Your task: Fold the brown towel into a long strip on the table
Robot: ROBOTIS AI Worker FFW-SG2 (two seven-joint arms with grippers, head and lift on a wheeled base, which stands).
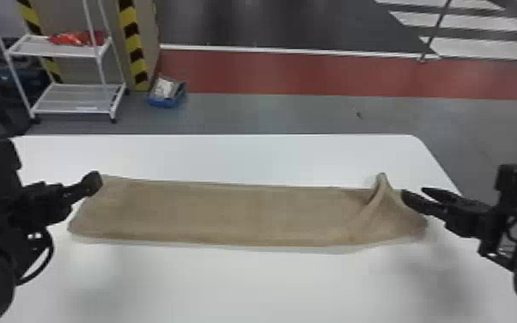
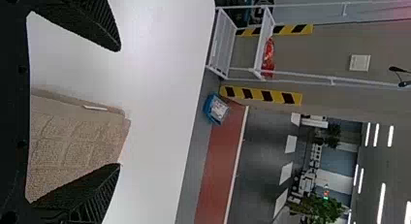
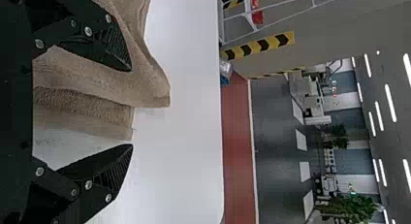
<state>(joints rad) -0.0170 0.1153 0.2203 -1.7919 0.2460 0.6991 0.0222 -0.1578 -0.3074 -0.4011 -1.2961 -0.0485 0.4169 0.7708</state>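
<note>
We see the white counter (image 1: 236,283), its far right corner rounded. On the floor beyond its far edge, toward the left, stands a white rack (image 1: 73,103). Our brown towel (image 1: 236,214) lies on the counter in a long strip, roughly parallel to the far edge and set in from it. The strip's end toward the counter's right edge is rumpled, with a fold peaking up toward the far edge. Our left tool (image 1: 92,184) is at the towel's end toward the left edge, fingers spread. Our right tool (image 1: 416,195) is at the rumpled end, its fingers also apart; we cannot tell whether one touches the cloth. A blue bin (image 1: 165,103) sits near the rack.
</note>
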